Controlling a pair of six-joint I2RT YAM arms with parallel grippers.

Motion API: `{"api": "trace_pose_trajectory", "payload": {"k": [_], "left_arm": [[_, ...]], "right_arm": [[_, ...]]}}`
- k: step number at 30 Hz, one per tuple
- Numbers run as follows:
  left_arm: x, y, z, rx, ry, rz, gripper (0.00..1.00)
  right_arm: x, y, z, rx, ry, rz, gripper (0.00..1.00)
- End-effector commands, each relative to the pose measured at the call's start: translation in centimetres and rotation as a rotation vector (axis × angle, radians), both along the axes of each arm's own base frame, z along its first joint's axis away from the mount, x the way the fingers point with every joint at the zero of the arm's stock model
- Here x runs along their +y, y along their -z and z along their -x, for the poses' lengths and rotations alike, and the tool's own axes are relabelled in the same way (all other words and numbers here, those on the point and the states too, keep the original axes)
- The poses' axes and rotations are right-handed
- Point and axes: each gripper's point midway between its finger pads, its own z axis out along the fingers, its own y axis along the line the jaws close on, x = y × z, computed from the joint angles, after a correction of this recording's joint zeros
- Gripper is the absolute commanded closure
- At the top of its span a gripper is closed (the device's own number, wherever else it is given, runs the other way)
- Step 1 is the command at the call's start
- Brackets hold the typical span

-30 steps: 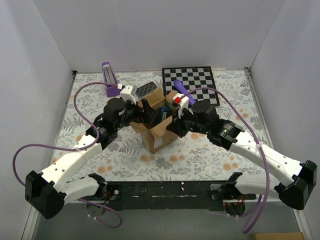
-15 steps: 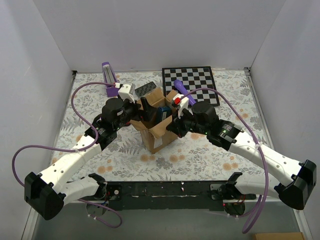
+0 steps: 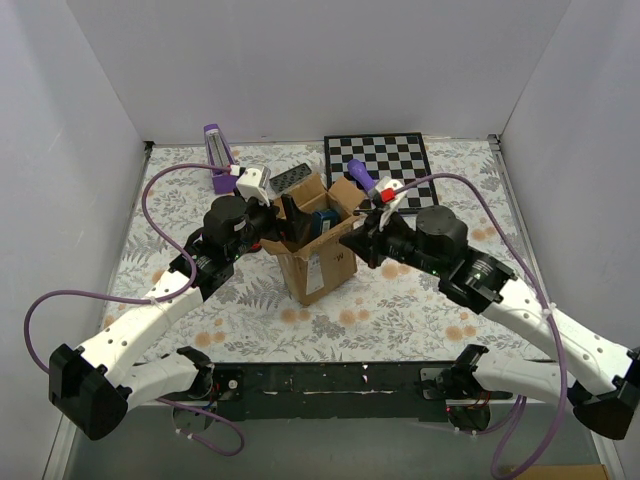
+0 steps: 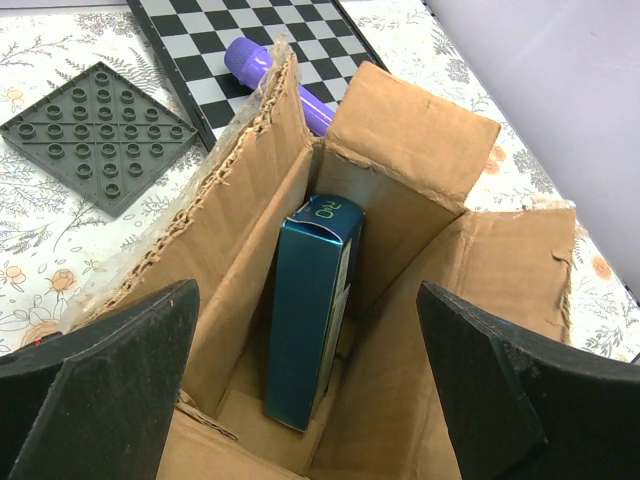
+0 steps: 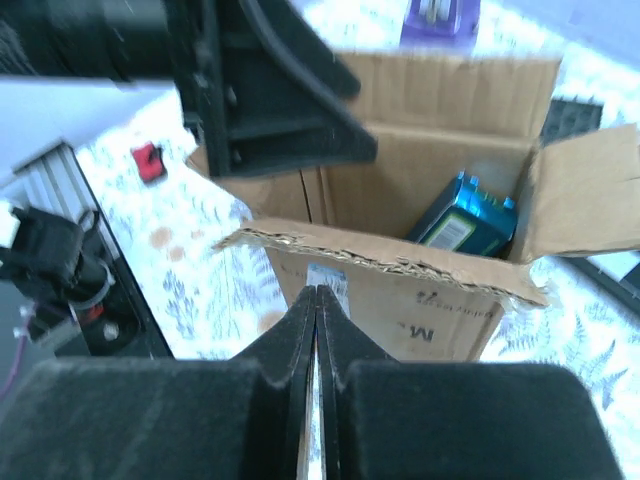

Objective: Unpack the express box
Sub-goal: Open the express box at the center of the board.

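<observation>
The express box (image 3: 320, 268) stands mid-table, a brown carton with its flaps open and a small label on its near side. Inside it leans a teal carton (image 4: 310, 310), also visible in the right wrist view as the teal carton (image 5: 465, 220). My left gripper (image 3: 295, 225) hovers over the box's left rim, and in its wrist view the left gripper (image 4: 307, 295) is open wide above the interior with nothing between its fingers. My right gripper (image 3: 358, 238) sits just right of the box. The right gripper (image 5: 316, 290) is shut and empty, pointing at the labelled wall (image 5: 450, 300).
A black-and-white chessboard (image 3: 380, 160) lies at the back right, with a purple pen (image 3: 360, 178) on its near-left edge behind the box. A dark grey studded plate (image 3: 292, 178) lies behind the box, and a purple stand (image 3: 218, 155) at the back left. White walls enclose the table.
My right arm has risen a little beside the box, still shut. The box's right flap now stands free. The left gripper has opened slightly wider over the box.
</observation>
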Motion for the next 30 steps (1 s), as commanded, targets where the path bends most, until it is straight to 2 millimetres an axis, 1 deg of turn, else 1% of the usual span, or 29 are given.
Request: {"api": "trace_pose_trajectory", "payload": {"k": [1,4,5,7,9,11,12,13,15,16,17,19,21,22,25,26,28,29,30], "left_arm": [[0.2,-0.5,-0.1,-0.021,-0.001,0.0,0.09],[0.1,-0.3,0.0,-0.012,0.001,0.003,0.09],[0.1,-0.3,0.0,-0.012,-0.001,0.005,0.09],[-0.4,-0.3,0.4,-0.004,0.036,0.017,0.09],[-0.5,-0.4,0.6,-0.005,0.044,0.027,0.09],[-0.6,-0.7,0.9,-0.009,0.052,0.042,0.09],[-0.6,-0.9,0.8,-0.008,0.049,0.052,0.09],[-0.7,-1.1,0.9,-0.009,0.051,0.055,0.09],[-0.5,-1.5,1.2,-0.017,0.054,0.064,0.09],[-0.6,-1.8,1.2,-0.023,0.055,0.07,0.09],[-0.6,-1.7,1.2,-0.022,0.056,0.068,0.09],[-0.4,-2.0,1.2,-0.032,0.054,0.063,0.09],[-0.4,-1.5,1.2,-0.021,0.053,0.044,0.09],[-0.4,-1.4,1.1,-0.019,0.052,0.036,0.09],[-0.4,-0.8,0.9,-0.01,0.053,0.006,0.08],[-0.4,-0.6,1.0,-0.014,0.064,-0.007,0.08],[-0.6,0.0,1.0,-0.001,0.082,-0.022,0.08],[-0.9,0.3,1.1,0.001,0.097,-0.034,0.08],[-1.0,0.7,1.2,0.016,0.112,-0.046,0.08]], "right_arm": [[-0.7,-7.9,-0.8,-0.185,0.076,-0.27,0.93],[-0.6,-8.8,-2.1,-0.213,0.126,-0.28,0.92],[-0.4,-8.9,-3.0,-0.214,0.156,-0.272,0.92],[0.2,-8.6,-4.1,-0.212,0.182,-0.262,0.91],[0.4,-9.3,-4.8,-0.237,0.204,-0.269,0.91],[1.1,-8.8,-5.8,-0.246,0.216,-0.247,0.9],[1.3,-9.7,-6.2,-0.272,0.217,-0.234,0.9],[2.2,-7.3,-7.0,-0.228,0.212,-0.151,0.9],[2.6,-5.9,-7.6,-0.192,0.209,-0.056,0.9],[3.3,-4.1,-8.0,-0.161,0.2,-0.003,0.91],[3.5,-3.4,-7.9,-0.146,0.18,0.021,0.91],[3.8,-1.2,-7.4,-0.1,0.147,0.077,0.93],[3.9,-0.2,-6.7,-0.077,0.114,0.086,0.93],[3.7,0.9,-6.3,-0.059,0.107,0.095,0.93],[3.2,1.6,-5.6,-0.044,0.1,0.093,0.93],[3.0,2.7,-5.4,-0.028,0.1,0.105,0.93],[2.8,3.0,-5.2,-0.023,0.099,0.106,0.93],[2.7,3.7,-4.9,-0.013,0.091,0.115,0.93],[2.7,3.9,-4.9,-0.011,0.09,0.115,0.93]]}}
